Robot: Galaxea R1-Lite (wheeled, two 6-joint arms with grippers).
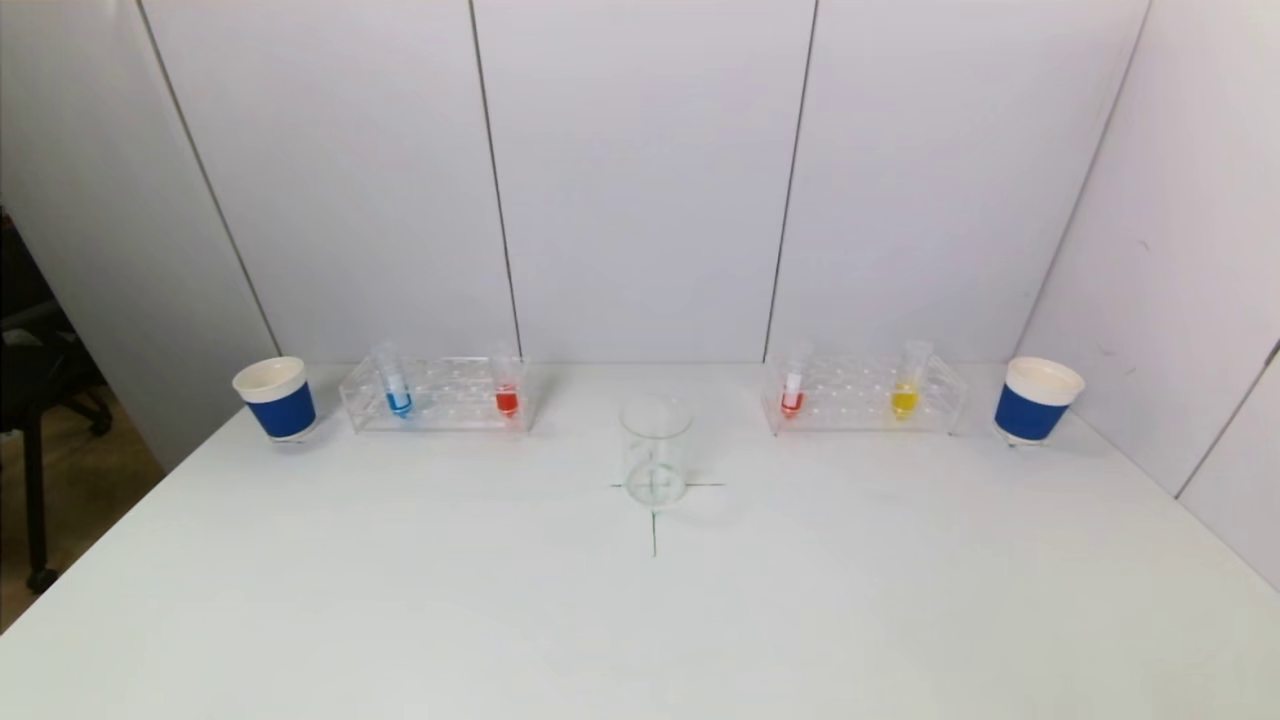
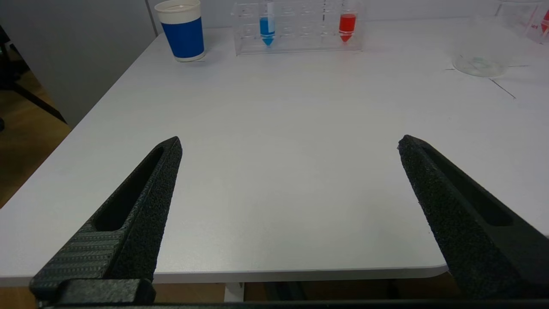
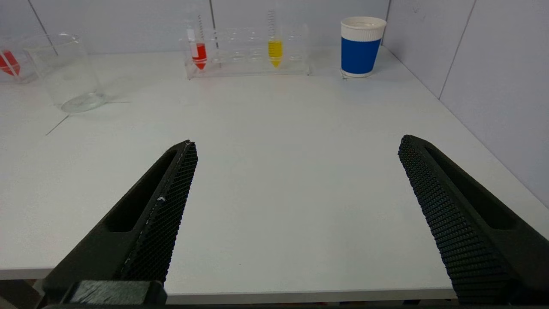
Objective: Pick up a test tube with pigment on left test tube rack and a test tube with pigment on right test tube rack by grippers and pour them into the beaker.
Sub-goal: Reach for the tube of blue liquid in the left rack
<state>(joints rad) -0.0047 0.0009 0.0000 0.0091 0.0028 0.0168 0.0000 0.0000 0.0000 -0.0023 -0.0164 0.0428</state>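
The clear left rack (image 1: 440, 395) at the back of the table holds a blue-pigment tube (image 1: 397, 385) and a red-pigment tube (image 1: 507, 385). The clear right rack (image 1: 865, 395) holds a red-pigment tube (image 1: 793, 385) and a yellow-pigment tube (image 1: 906, 385). An empty glass beaker (image 1: 655, 453) stands mid-table on a drawn cross. Neither arm shows in the head view. My left gripper (image 2: 289, 143) hangs open at the table's near edge, far from its rack (image 2: 298, 28). My right gripper (image 3: 298, 143) is likewise open at the near edge, far from its rack (image 3: 246, 53).
A blue-banded white paper cup (image 1: 275, 397) stands left of the left rack, another (image 1: 1036, 399) right of the right rack. White wall panels close in the back and right side. The table's left edge drops to the floor, near a dark chair (image 1: 30, 330).
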